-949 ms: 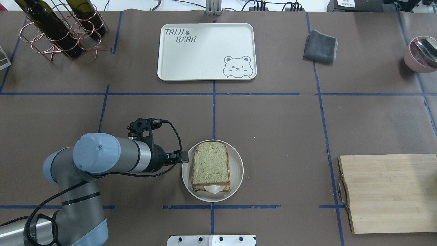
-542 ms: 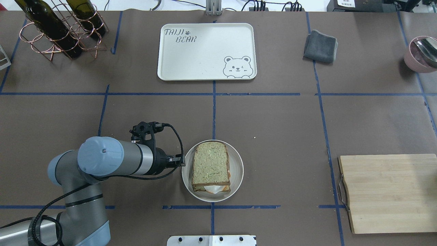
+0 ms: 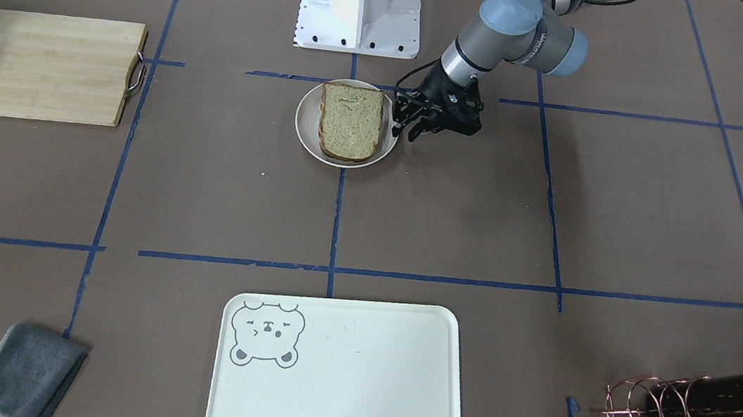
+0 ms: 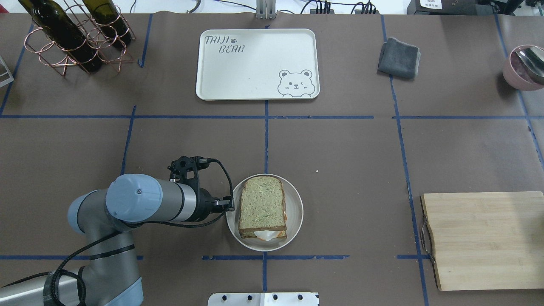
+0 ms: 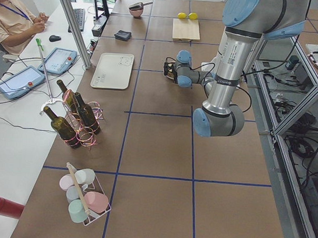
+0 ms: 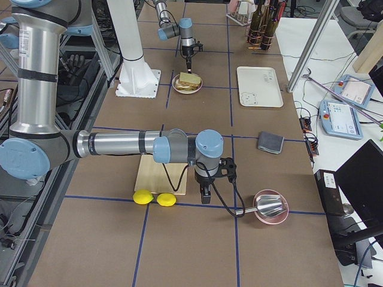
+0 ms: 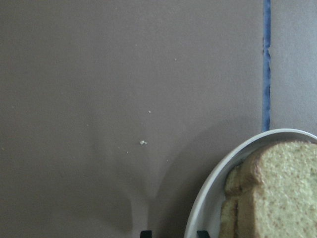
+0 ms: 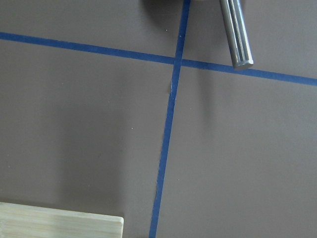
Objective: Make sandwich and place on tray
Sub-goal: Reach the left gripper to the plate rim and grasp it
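The sandwich (image 4: pixel 262 208) lies on a small round white plate (image 4: pixel 295 212): two tan slices stacked, with the white egg (image 4: pixel 265 235) peeking out at the near edge. It also shows in the front view (image 3: pixel 350 121) and the left wrist view (image 7: pixel 277 188). My left gripper (image 4: pixel 230 206) is low at the plate's left rim, jaws apart on either side of the rim (image 7: pixel 198 213), holding nothing. The cream bear tray (image 4: pixel 255 63) lies bare at the far middle. My right gripper (image 6: pixel 205 194) hangs near the cutting board; I cannot tell if it is open or shut.
A wooden cutting board (image 4: pixel 484 240) lies at the near right, with two lemons (image 6: pixel 152 198) beside it. A grey cloth (image 4: pixel 398 57) and a pink bowl with a spoon (image 4: pixel 525 66) are at the far right. A copper wine rack with bottles (image 4: pixel 76 38) stands far left.
My left arm has shifted toward the near side along the plate's left rim. The plate and sandwich have not moved.
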`<state>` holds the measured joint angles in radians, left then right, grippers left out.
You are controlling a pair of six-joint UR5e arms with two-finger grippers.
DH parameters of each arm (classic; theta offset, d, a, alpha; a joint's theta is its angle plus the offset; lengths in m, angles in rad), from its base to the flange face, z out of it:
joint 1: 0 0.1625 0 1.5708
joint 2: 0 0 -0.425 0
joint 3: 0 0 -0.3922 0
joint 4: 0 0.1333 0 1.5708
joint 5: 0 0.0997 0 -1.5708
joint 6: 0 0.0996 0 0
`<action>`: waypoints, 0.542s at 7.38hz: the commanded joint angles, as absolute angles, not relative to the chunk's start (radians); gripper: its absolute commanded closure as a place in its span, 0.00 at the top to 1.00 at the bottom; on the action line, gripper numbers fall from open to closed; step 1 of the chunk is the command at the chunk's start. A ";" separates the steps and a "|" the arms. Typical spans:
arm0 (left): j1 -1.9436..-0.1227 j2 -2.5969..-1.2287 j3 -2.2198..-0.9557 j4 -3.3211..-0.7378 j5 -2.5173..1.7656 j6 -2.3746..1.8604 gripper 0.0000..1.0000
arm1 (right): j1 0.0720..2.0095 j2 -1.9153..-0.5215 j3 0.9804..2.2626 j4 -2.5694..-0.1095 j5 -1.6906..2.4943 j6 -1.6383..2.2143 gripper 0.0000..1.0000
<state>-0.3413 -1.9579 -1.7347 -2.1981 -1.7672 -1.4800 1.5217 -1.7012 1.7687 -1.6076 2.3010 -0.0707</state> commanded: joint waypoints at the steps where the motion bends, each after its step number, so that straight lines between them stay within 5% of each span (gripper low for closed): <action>1: -0.327 -1.963 -1.732 -2.198 -1.767 -1.479 0.33 | 1.522 -1.703 1.769 -1.608 2.301 -0.071 1.00; 4: -0.322 -1.962 -1.732 -2.200 -1.767 -1.476 0.18 | 1.522 -1.701 1.767 -1.608 2.301 -0.072 1.00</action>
